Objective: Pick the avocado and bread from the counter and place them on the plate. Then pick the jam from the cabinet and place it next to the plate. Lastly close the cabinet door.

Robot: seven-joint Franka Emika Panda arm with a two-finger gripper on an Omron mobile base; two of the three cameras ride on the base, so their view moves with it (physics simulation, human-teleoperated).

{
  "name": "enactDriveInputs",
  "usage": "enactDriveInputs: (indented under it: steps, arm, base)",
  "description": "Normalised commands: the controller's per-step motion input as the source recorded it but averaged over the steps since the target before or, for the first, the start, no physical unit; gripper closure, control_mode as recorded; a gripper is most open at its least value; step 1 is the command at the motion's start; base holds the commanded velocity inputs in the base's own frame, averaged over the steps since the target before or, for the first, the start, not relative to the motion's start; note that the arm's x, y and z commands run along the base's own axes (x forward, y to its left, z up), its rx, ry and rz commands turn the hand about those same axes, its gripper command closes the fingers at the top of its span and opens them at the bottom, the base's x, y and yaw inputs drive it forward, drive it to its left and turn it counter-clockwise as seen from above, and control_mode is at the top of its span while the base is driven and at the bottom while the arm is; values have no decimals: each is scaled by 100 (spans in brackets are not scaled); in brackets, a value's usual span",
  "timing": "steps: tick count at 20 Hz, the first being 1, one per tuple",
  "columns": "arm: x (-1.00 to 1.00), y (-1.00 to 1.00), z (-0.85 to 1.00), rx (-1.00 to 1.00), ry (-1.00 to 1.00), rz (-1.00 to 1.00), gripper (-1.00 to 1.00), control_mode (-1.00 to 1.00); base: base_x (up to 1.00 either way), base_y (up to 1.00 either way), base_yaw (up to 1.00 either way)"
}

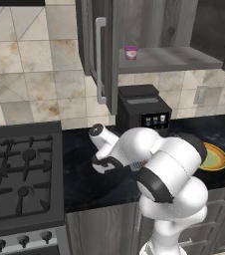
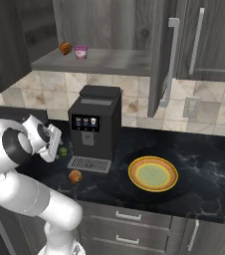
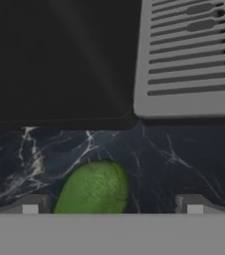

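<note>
In the hand view my gripper [image 3: 112, 205] is open just above the black veined counter [image 3: 159, 154]. The glossy green avocado [image 3: 94, 189] lies between its fingertips [image 3: 31, 204], closer to the left one and not touching either. From the right base view the avocado [image 2: 62, 151] sits left of the coffee machine, and the orange-brown bread [image 2: 75, 176] lies in front of the drip tray. The yellow plate [image 2: 153, 174] rests to the right with nothing on it. The pink jam [image 2: 80, 51] stands on the open cabinet's shelf [image 2: 109, 61], and the cabinet door [image 2: 160, 55] is swung open.
A black coffee machine [image 2: 93, 124] with a grey drip tray [image 3: 189, 57] stands close behind the avocado. A brown round item [image 2: 65, 48] sits by the jam. A gas stove [image 1: 20, 174] lies left of the counter. My arm hides the counter's middle in the left base view.
</note>
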Motion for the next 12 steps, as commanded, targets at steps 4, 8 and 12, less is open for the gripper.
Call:
enactDriveInputs:
  steps: [4,8,12]
  arm:
    - [12,0,-13,0,-1,-5,-100,-100]
    - [11,0,-19,0,0,-5,-100,-100]
    - [11,0,-19,0,0,-6,-100,-100]
  base:
    - [0,0,0]
    - [0,0,0]
    - [0,0,0]
